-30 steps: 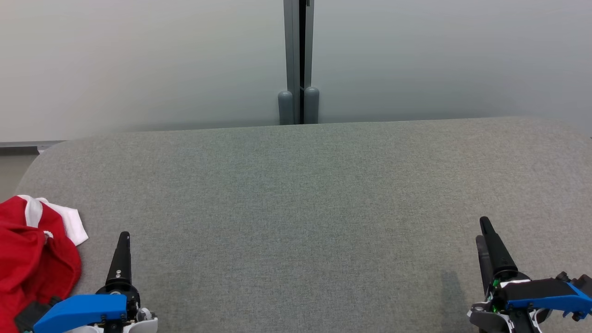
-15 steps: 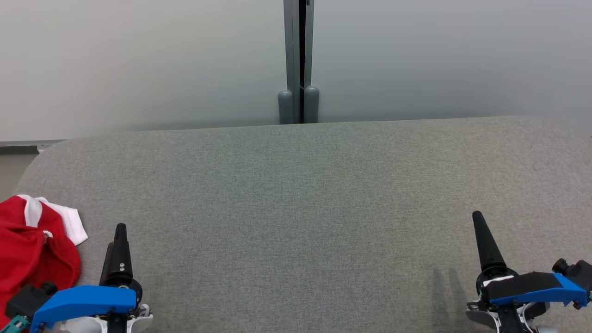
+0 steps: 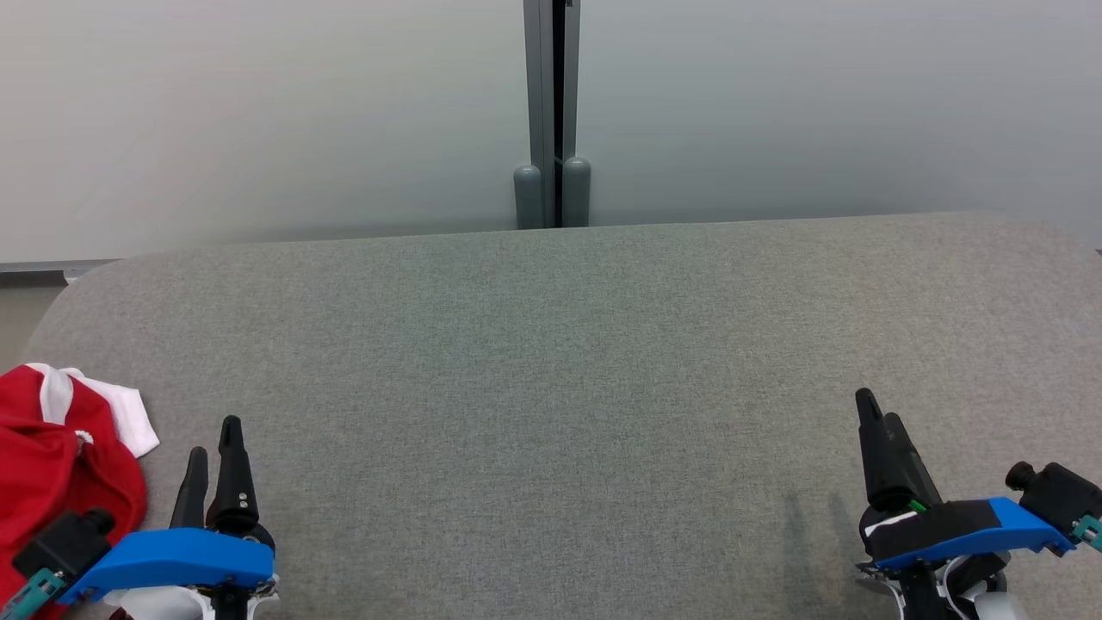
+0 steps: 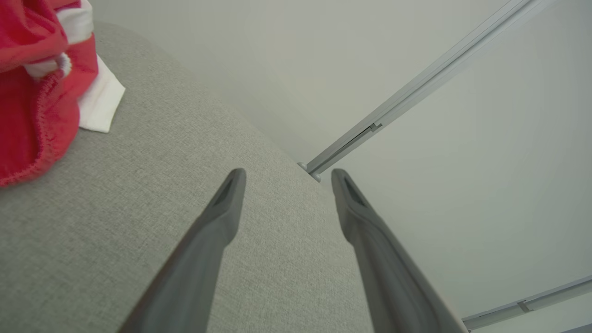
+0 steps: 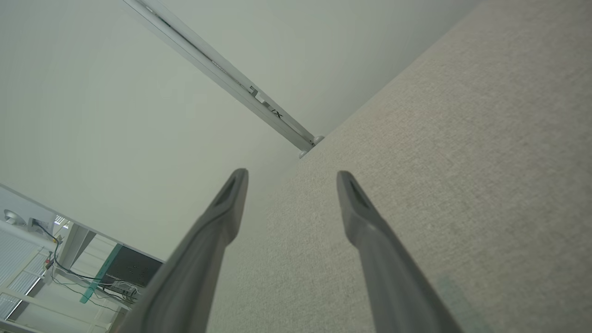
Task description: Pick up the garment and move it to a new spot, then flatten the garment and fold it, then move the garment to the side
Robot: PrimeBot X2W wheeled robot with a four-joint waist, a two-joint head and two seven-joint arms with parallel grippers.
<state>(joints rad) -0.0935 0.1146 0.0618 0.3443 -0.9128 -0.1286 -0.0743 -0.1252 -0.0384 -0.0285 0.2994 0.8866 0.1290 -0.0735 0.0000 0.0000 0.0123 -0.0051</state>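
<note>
— So, where is the garment (image 3: 60, 465)?
— It lies bunched at the grey table's (image 3: 551, 344) left edge, red with white trim.
— And the claws?
— The left gripper (image 3: 213, 437) is over the table's near-left part, close to the garment, fingers parted, holding nothing. The right gripper (image 3: 878, 407) is over the near-right part, likewise parted and empty.

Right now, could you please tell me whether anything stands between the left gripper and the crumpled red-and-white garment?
Nothing visible does. The open left gripper hovers just right of the crumpled red-and-white garment, with bare grey fabric-covered surface between them.
</note>
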